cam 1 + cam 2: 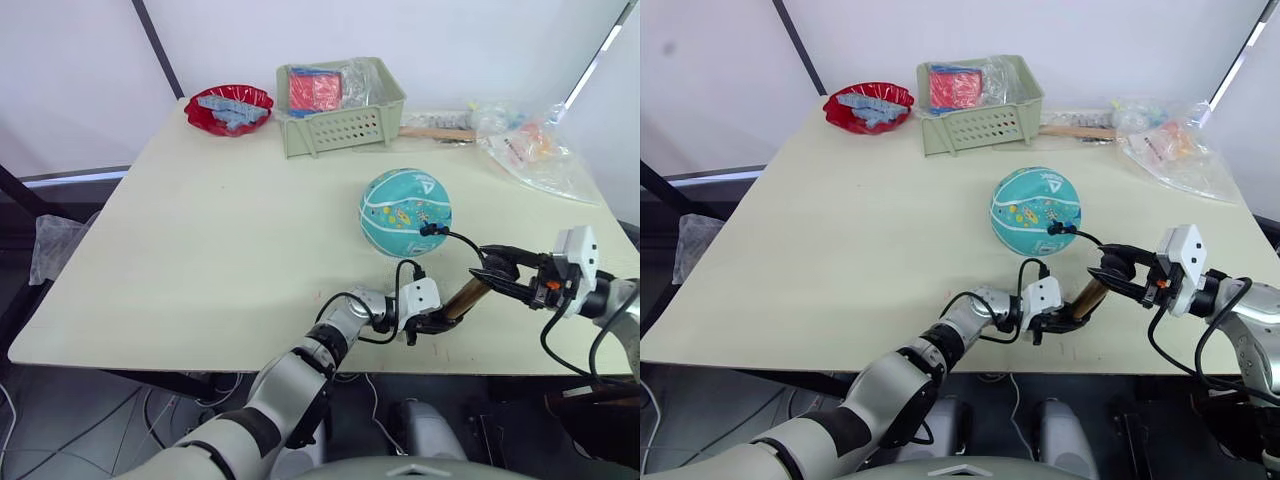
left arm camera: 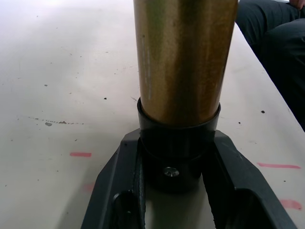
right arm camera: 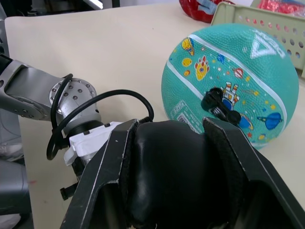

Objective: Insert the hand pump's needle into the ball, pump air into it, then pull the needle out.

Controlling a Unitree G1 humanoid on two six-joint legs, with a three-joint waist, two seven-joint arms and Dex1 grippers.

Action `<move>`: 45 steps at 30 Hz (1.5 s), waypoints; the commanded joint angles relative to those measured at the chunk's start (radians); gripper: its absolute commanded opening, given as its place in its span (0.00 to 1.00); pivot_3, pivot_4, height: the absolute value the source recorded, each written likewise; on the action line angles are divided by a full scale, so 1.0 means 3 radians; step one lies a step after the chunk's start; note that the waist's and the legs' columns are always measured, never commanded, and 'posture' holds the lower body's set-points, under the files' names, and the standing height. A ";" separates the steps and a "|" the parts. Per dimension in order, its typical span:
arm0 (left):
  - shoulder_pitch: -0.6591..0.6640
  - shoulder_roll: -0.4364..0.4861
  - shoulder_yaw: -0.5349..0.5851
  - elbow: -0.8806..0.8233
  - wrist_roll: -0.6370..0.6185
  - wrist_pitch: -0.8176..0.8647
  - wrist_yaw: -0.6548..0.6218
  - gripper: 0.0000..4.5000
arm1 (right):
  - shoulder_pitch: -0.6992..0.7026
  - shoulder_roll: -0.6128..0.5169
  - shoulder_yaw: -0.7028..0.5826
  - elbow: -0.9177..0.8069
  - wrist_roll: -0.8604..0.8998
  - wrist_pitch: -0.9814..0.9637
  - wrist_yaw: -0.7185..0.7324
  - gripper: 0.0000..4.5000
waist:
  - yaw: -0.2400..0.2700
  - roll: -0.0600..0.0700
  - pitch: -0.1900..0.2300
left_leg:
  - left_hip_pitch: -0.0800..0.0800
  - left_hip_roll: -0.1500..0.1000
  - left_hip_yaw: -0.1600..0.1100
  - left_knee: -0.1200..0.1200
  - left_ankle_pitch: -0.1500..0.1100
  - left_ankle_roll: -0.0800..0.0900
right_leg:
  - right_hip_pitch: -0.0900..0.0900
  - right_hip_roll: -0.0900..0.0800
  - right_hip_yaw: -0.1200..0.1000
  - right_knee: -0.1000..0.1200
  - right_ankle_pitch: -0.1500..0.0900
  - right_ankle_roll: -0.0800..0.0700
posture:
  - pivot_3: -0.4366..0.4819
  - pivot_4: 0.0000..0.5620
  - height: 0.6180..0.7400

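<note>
Left eye view: pale beige table (image 1: 200, 250) before white walls, teal rubber ball (image 1: 405, 211) resting there; bronze-gold hand pump (image 1: 467, 297) clamped by both grippers (image 1: 432, 322) (image 1: 497, 268); needle hidden

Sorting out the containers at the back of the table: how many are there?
2: a red bowl at the far left corner, and a green perforated basket just right of it. The plastic bags far right could hide more.

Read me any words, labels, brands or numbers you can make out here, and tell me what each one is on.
None can be read.
Ball: white triangular logo, its lettering too blurred; white sticker low on it, print too small.
Basket: red packet inside, print unreadable.
</note>
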 commanded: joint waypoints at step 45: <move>0.0403 0.0297 0.0010 -0.0145 0.0048 0.0011 -0.0218 0.26 | -0.0915 -0.0863 -0.0654 -0.0610 0.1195 0.1625 -0.0152 0.36 | -0.0016 0.0076 0.0051 | 0.0001 -0.0001 0.0002 -0.0008 0.0000 0.0000 | -0.0009 0.0005 0.0011 0.0003 -0.0001 0.0002 | 0.48 0.27 0.96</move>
